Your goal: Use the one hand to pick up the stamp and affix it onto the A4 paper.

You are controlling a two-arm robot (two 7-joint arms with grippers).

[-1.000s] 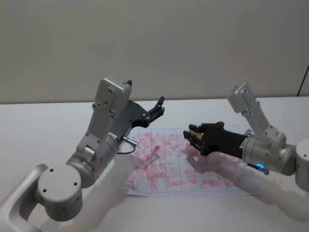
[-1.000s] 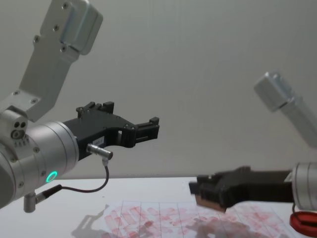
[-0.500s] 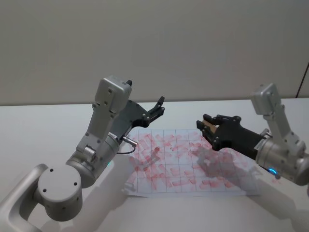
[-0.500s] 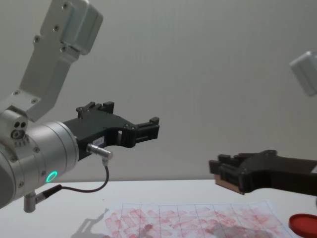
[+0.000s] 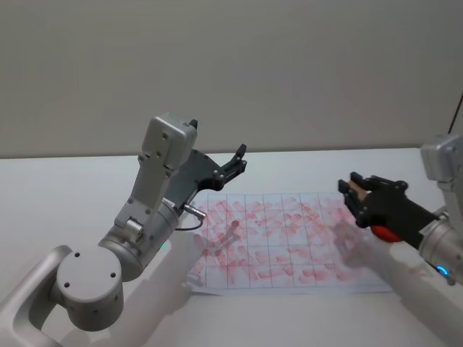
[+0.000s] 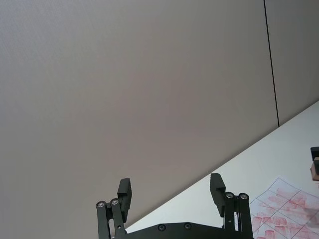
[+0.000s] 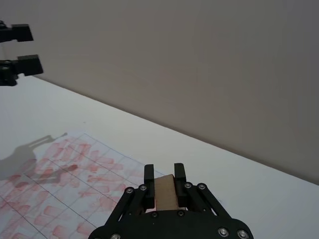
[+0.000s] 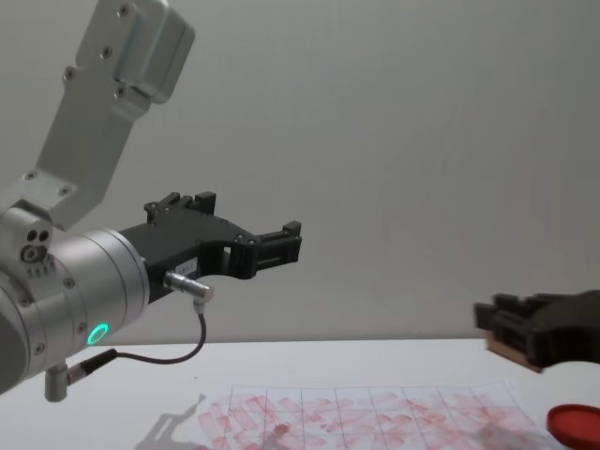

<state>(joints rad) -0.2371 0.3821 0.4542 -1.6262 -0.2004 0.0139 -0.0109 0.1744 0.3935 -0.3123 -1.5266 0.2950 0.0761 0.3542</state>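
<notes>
Two end effectors face you across the table (image 5: pixel 72 181), and yours to watch is the right end effector (image 5: pixel 356 194), which hangs in the air above the right edge of the A4 paper (image 5: pixel 282 242). Its black fingers (image 7: pixel 148 175) are clamped on the stamp (image 7: pixel 166 193); from the right wrist view you see the tan wooden block pinched between them, its end facing outward. From the head view you can make out the stamp's light face at the tip of the fingers, clear of the sheet. From the chest view the same end effector comes in from the right edge, lifted above the paper, with the stamp's brown underside toward the table.

Look at the paper: it lies flat on the white table, its ruled cells full of smudgy red prints. Just beyond its right edge sits the red ink pad (image 8: pixel 574 424), partly hidden behind the right end effector in the head view.

Your left end effector (image 5: pixel 236 160) is raised by the paper's far-left corner, well apart from the stamp, holding nothing. Its fingers (image 6: pixel 124 191) stand spread apart in the left wrist view, and a thin cable (image 8: pixel 183 352) loops beneath its wrist.
</notes>
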